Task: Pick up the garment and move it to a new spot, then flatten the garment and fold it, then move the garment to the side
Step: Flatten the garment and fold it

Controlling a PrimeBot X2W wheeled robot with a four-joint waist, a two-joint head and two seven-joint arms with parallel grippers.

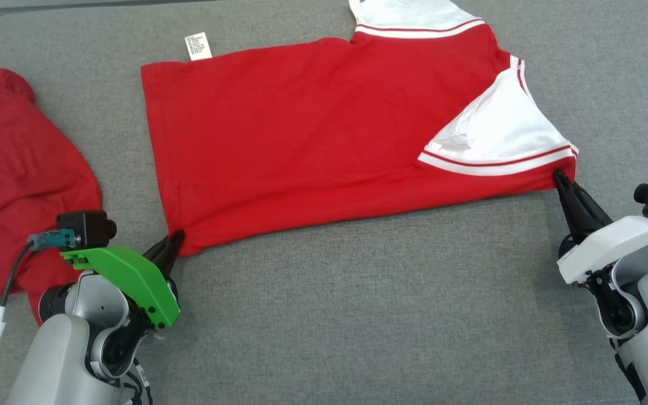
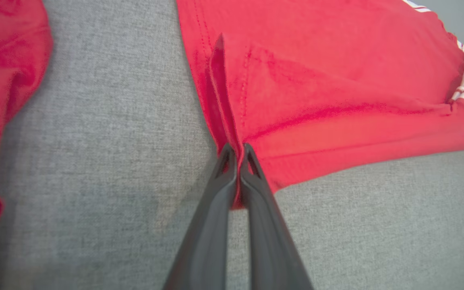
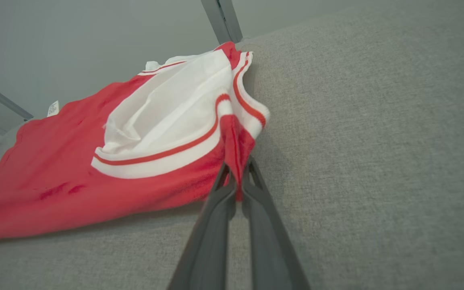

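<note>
Holding shirt (image 1: 301, 140) by both near corners
Clenched on left corner with left gripper (image 1: 176, 239); on right corner with right gripper (image 1: 558, 177)

Left arm (image 1: 116, 275) extended forward, jaws pinched shut, right arm (image 1: 611, 247) likewise

A second red garment (image 1: 20, 185) with white trim lies crumpled at the left edge of the grey fabric-covered counter (image 1: 358, 315), and a grey metal bar (image 3: 222, 20) rises beyond the counter's far edge against a pale wall (image 3: 95, 36).
</note>
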